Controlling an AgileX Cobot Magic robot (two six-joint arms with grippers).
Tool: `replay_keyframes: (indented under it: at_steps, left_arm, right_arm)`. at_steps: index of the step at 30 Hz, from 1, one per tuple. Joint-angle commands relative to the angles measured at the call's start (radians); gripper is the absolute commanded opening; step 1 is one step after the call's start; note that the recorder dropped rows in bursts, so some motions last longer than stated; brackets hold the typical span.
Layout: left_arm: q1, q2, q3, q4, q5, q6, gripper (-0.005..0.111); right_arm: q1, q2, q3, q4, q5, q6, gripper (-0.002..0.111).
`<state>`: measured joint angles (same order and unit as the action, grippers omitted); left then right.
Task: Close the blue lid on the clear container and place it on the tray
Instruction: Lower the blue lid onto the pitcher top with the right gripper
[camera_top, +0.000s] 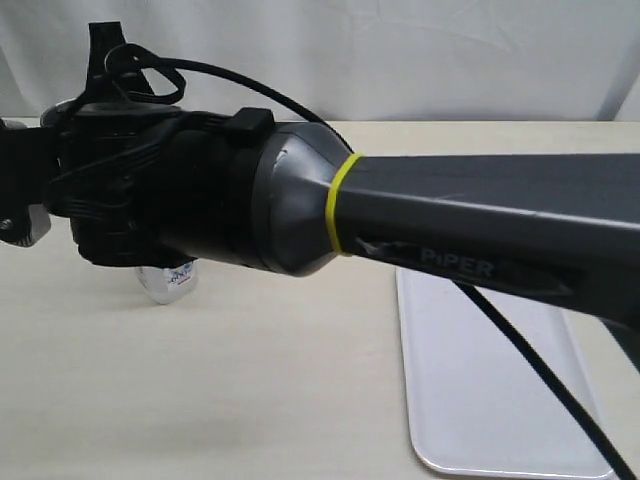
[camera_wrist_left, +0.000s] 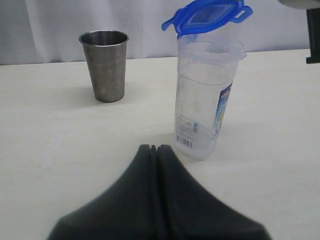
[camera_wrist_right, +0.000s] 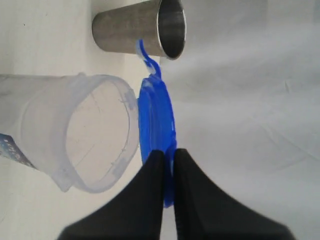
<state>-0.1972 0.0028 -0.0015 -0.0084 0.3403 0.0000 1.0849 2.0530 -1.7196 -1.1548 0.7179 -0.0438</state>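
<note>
Alignment matters: right hand (camera_wrist_right: 169, 153) is clamped on the blue lid (camera_wrist_left: 207, 16), tilted just above the clear container (camera_wrist_left: 205, 100) standing on the bench (camera_wrist_left: 75, 135). Level it, centre it, then press straight down. Left hand (camera_wrist_left: 156, 148) is closed, empty.

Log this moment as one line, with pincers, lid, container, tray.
right pincer: shut on blue lid | left pincer: shut, empty | blue lid: tilted over clear container mouth, unsealed | clear container: upright, not on tray

You are facing a cream tabletop (camera_top: 200, 400), a wrinkled white curtain (camera_top: 450, 50) hanging behind it, soft light falling evenly.
</note>
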Motion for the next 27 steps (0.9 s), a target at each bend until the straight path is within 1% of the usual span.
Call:
replay_keyframes:
  at_steps: [1, 6, 10, 15, 22, 27]
  left_arm:
    - [0.005, -0.003, 0.001, -0.001, -0.009, 0.0, 0.0]
    - [0.005, -0.003, 0.001, -0.001, -0.009, 0.0, 0.0]
    - [0.005, -0.003, 0.001, -0.001, -0.009, 0.0, 0.0]
    - [0.005, -0.003, 0.001, -0.001, -0.009, 0.0, 0.0]
    - [0.005, -0.003, 0.001, -0.001, -0.009, 0.0, 0.0]
    - [0.005, -0.003, 0.001, -0.001, -0.009, 0.0, 0.0]
  right_arm:
    - [0.0, -0.006, 0.006, 0.033, 0.001, -0.009, 0.004]
    - [0.0, -0.006, 0.006, 0.09, -0.006, -0.027, 0.004]
    - [0.013, -0.006, 0.006, 0.17, 0.001, -0.098, 0.004]
    - [0.044, -0.006, 0.006, 0.175, 0.005, -0.123, 0.004]
    - [0.044, -0.006, 0.006, 0.217, 0.06, -0.146, 0.004]
    - [0.041, -0.006, 0.006, 0.237, 0.058, -0.152, 0.004]
